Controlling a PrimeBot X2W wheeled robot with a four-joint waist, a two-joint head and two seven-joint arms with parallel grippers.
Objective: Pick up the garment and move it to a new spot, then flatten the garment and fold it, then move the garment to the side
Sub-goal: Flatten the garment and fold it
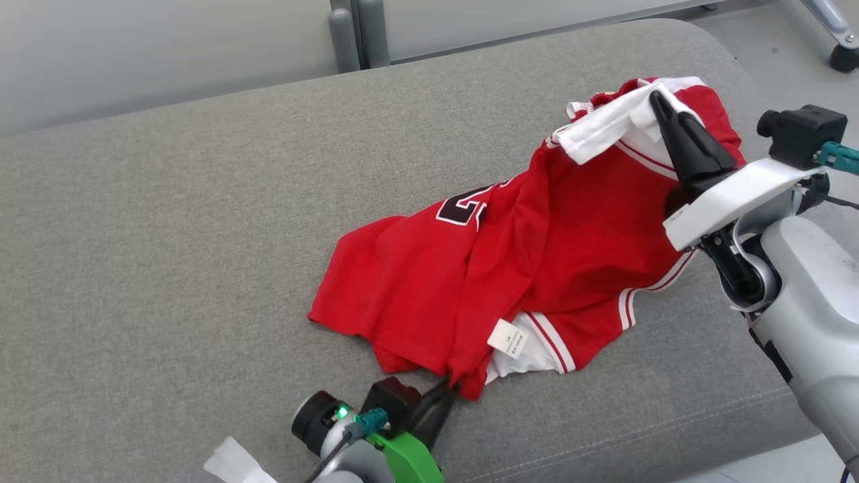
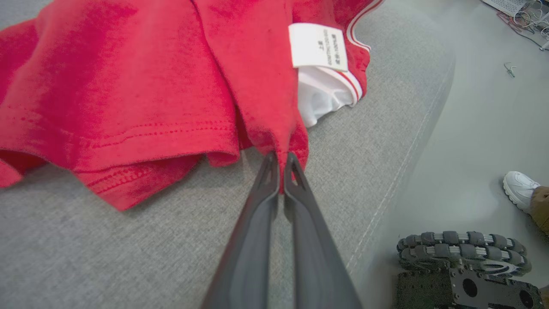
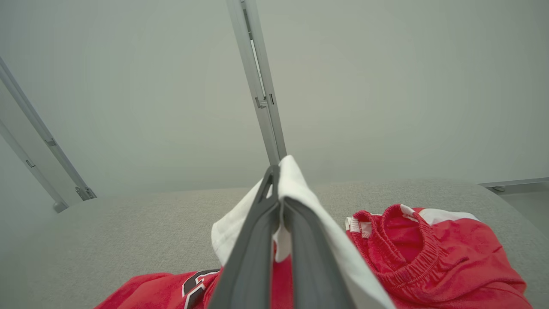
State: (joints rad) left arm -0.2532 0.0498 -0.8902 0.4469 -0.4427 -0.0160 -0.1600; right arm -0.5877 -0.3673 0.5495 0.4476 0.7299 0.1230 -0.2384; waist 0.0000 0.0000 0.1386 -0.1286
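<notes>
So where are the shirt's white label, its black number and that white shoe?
white label [image 2: 318,46]: left wrist view, middle of the tag.
black number [image 1: 460,212]: head view, black fill of the digit.
white shoe [image 2: 520,189]: left wrist view, its visible front.

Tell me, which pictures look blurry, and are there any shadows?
Right wrist view: the wall looks hazy, the right gripper looms large. Left wrist view: the left gripper blurs near the bottom edge, the label is sharp. Head view: even light, faint shadow under the red clothes.
</notes>
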